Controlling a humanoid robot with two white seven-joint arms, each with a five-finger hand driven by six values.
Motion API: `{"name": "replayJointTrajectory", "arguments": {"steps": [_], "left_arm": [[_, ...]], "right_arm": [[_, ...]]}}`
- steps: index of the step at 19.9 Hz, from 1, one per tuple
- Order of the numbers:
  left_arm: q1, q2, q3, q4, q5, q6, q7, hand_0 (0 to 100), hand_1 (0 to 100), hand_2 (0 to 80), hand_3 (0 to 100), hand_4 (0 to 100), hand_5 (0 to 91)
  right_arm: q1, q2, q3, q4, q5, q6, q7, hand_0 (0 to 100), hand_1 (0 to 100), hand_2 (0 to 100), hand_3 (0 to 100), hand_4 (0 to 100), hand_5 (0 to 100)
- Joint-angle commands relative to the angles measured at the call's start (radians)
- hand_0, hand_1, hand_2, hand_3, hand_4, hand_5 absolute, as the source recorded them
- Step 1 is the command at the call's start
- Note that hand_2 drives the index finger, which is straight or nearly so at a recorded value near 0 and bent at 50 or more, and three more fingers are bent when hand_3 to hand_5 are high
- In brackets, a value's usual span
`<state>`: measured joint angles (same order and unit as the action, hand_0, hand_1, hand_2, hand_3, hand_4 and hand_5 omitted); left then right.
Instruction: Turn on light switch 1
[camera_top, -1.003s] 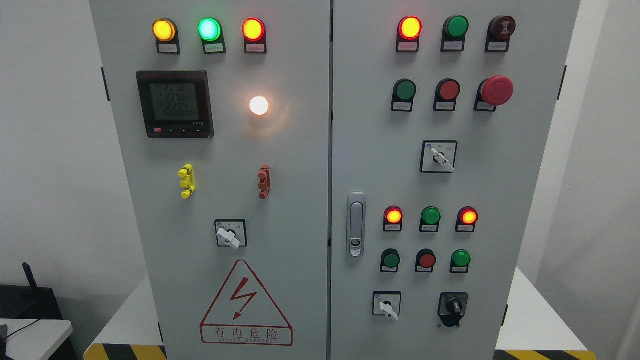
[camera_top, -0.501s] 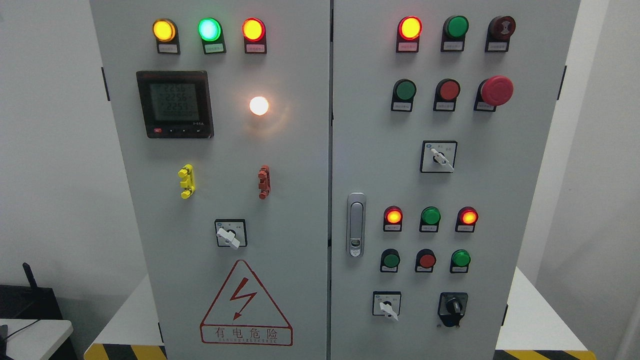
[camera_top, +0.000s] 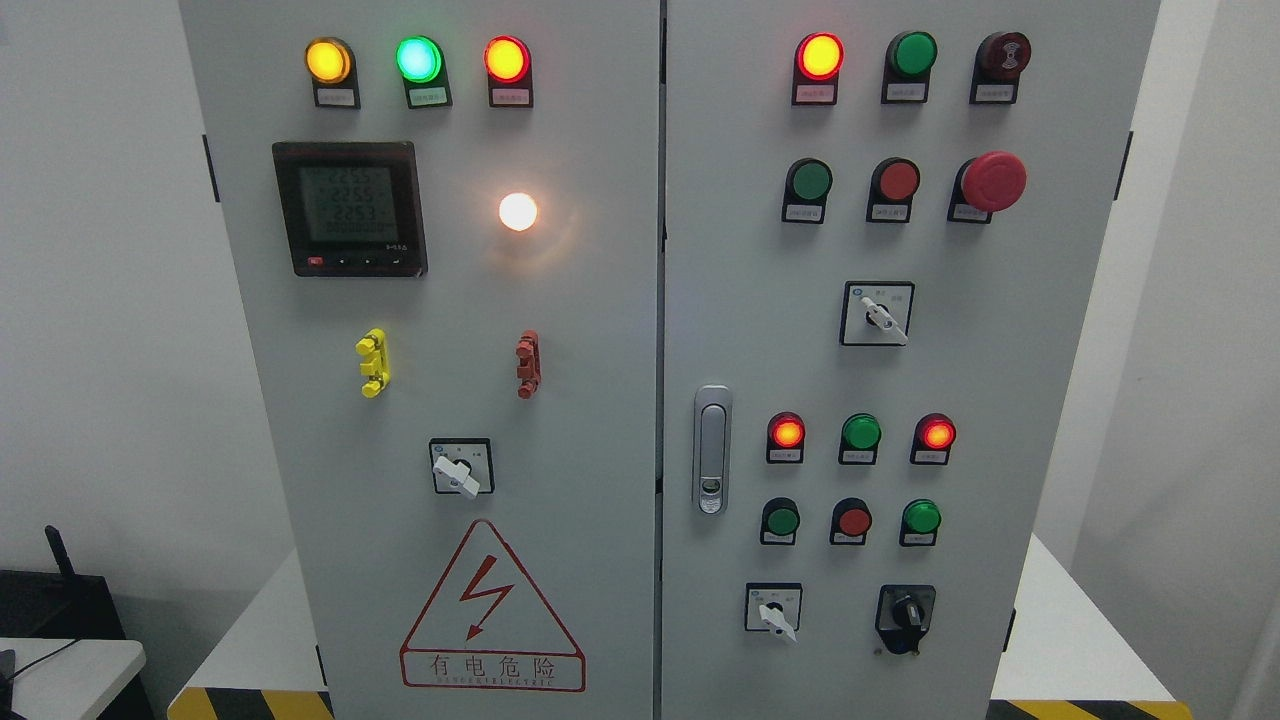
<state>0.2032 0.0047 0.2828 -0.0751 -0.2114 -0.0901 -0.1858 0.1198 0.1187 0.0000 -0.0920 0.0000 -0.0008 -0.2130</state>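
The big cabinet looks like smooth, matt grey metal. Its door handle is shiny silver metal. The red mushroom button looks like smooth plastic. The meter screen is glossy.

A grey two-door control cabinet fills the view. On the left door, the white lamp is lit, at 3 o'clock from the digital meter. The white rotary switch sits at 12 o'clock of the warning triangle.
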Motion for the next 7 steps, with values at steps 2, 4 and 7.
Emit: {"name": "replayJointTrajectory", "arguments": {"steps": [2, 4, 7], "left_arm": [[-0.015, -0.003, -0.074, 0.066, 0.001, 0.001, 0.011, 16, 0, 0.0, 0, 0, 0.0], [-0.016, -0.002, -0.074, 0.064, 0.003, 0.001, 0.019, 16, 0, 0.0, 0, 0, 0.0], [-0.016, -0.002, -0.074, 0.064, 0.004, 0.001, 0.019, 15, 0, 0.0, 0, 0, 0.0]], "right_arm": [[0.000, -0.001, 0.023, 0.000, 0.005, 0.001, 0.000, 12, 39, 0, 0, 0, 0], [0.000, -0.001, 0.023, 0.000, 0.005, 0.001, 0.000, 12, 39, 0, 0, 0, 0], [0.000, 0.001, 0.023, 0.000, 0.005, 0.001, 0.000, 12, 39, 0, 0, 0, 0]]}}
